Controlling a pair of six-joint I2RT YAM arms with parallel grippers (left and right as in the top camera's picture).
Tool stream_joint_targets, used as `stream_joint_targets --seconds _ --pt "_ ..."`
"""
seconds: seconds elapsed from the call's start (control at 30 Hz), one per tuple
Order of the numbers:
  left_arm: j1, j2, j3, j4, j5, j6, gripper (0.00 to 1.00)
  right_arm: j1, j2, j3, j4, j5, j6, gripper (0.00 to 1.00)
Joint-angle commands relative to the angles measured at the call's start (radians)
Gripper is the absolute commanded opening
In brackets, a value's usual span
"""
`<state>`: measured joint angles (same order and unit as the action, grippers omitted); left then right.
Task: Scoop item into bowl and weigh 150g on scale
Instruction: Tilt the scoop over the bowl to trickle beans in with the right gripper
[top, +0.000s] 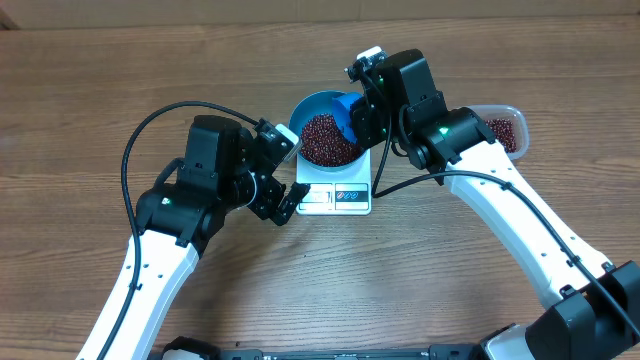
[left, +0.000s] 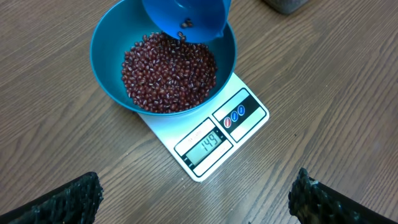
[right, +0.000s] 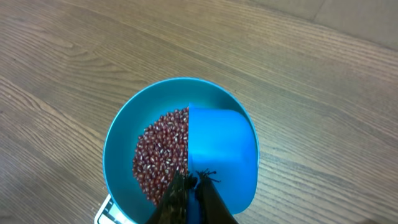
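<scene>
Beans (top: 330, 140) fill the lower part of the teal bowl (top: 303, 108), which sits on the white scale (top: 335, 197) at the centre of the worktop (top: 100, 90).

Overhead view: the blue scoop (top: 347, 112) hangs over the bowl's right rim. The right tool (top: 364, 120) is just behind it, largely hidden under its own wrist housing. The left tool (top: 288, 172) hovers just left of the scale with its fingers spread wide, touching nothing. A clear tub (top: 507, 128) holding more beans lies behind the right arm, well apart from the scale.

Left wrist view: the bowl (left: 102, 56) overhangs the scale (left: 214, 134) on three sides. The display panel (left: 205, 146) and the row of buttons (left: 235, 115) lie exposed along the near edge, and the display reads 149. The scoop (left: 186, 18) is tilted mouth-down above the far rim, with a few beans at its lip. The heap (left: 168, 71) lies loose in the bowl. Both dark fingertips (left: 68, 202) of the left tool (left: 196, 186) stand far apart at the lower corners, with only bare worktop between them.

Right wrist view: the right tool (right: 194, 196) is clamped on the scoop's handle at the lower edge. The scoop (right: 224, 149) covers the right half of the bowl (right: 115, 143). Beans (right: 158, 155) show in the left half. A corner of the scale (right: 106, 213) shows under the bowl.
</scene>
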<state>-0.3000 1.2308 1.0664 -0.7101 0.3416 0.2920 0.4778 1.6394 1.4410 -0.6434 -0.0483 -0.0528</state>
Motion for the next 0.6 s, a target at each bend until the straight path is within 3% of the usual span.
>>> stream_joint_targets --seconds 0.0,0.57 --pt "0.004 0.006 -0.010 0.003 0.018 0.015 1.00 -0.002 -0.010 0.018 0.032 -0.005 -0.001 0.04" --pt "0.004 0.006 -0.010 0.003 0.018 0.015 1.00 -0.002 -0.010 0.018 0.037 -0.082 0.004 0.04"
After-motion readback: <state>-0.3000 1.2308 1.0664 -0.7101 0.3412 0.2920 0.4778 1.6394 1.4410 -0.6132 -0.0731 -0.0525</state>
